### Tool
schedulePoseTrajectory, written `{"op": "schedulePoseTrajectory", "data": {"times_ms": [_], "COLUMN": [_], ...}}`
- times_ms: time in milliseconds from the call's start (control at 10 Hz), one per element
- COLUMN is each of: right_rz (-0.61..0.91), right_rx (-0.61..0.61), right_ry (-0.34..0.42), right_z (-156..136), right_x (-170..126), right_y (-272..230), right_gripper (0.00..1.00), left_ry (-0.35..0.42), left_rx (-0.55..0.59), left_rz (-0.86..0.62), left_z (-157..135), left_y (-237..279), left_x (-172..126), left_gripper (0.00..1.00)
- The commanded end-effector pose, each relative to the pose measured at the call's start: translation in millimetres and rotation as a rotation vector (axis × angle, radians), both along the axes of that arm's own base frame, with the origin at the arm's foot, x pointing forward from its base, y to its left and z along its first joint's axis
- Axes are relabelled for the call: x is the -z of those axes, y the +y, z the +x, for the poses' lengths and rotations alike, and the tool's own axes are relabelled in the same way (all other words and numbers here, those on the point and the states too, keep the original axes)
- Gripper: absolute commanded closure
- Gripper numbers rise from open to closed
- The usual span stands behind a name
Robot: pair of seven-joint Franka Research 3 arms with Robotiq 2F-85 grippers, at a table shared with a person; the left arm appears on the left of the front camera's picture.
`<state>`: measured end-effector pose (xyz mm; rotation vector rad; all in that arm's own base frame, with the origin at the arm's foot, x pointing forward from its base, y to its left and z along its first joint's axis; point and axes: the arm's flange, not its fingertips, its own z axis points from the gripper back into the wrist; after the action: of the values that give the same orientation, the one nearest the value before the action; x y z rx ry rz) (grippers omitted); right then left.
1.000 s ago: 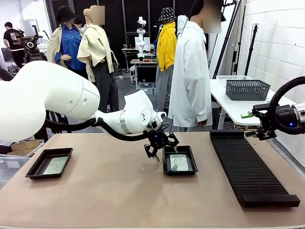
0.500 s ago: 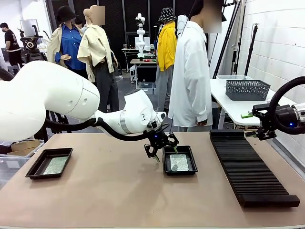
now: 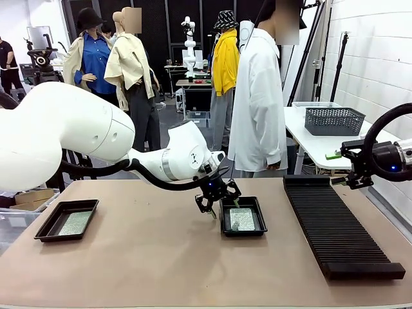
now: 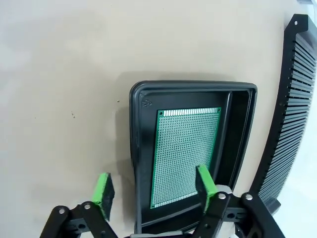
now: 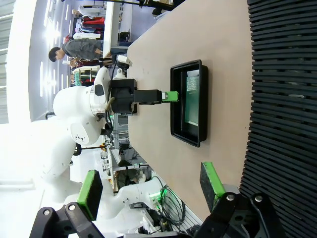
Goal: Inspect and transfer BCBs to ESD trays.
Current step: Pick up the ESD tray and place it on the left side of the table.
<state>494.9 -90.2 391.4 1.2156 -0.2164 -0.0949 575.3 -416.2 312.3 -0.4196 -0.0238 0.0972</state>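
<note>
while the front view sets the left gripper (image 3: 217, 205) at the centre tray's (image 3: 243, 230) left rim, the left wrist view shows its jaws spread across that rim: one green pad (image 4: 103, 189) outside over the table (image 4: 59, 99), the other (image 4: 203, 179) inside above the board (image 4: 185, 153), pinching nothing. the front view alone takes in the second tray (image 3: 67, 220) at lower left of the frame, holding another board (image 3: 73, 223), and the person (image 3: 259, 96) beyond the table. the right wrist view shows the right gripper (image 5: 148, 184) with jaws wide apart at the bottom of the frame, holding nothing, above the ribbed rack (image 5: 282, 99). the centre board is thin, green, rectangular, covered in a fine grid of holes with a pale strip along one short edge, lying flat on the glossy black tray floor.
</note>
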Motion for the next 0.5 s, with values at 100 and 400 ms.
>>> {"op": "schedulePoseTrajectory", "data": {"times_ms": [100,400], "right_rz": [-0.001,-0.001], "right_rx": [0.003,0.003], "right_ry": [0.000,0.000], "right_z": [0.3,0.3], "right_x": [0.0,0.0], "right_y": [-0.1,-0.1], "right_gripper": [0.00,0.00], "left_ry": [-0.030,-0.024], "left_rx": [0.027,0.050], "left_rz": [0.015,0.024], "left_z": [-0.5,-1.9], "left_y": [5.2,7.5], "left_x": [-0.8,-1.1], "left_gripper": [0.66,1.00]}}
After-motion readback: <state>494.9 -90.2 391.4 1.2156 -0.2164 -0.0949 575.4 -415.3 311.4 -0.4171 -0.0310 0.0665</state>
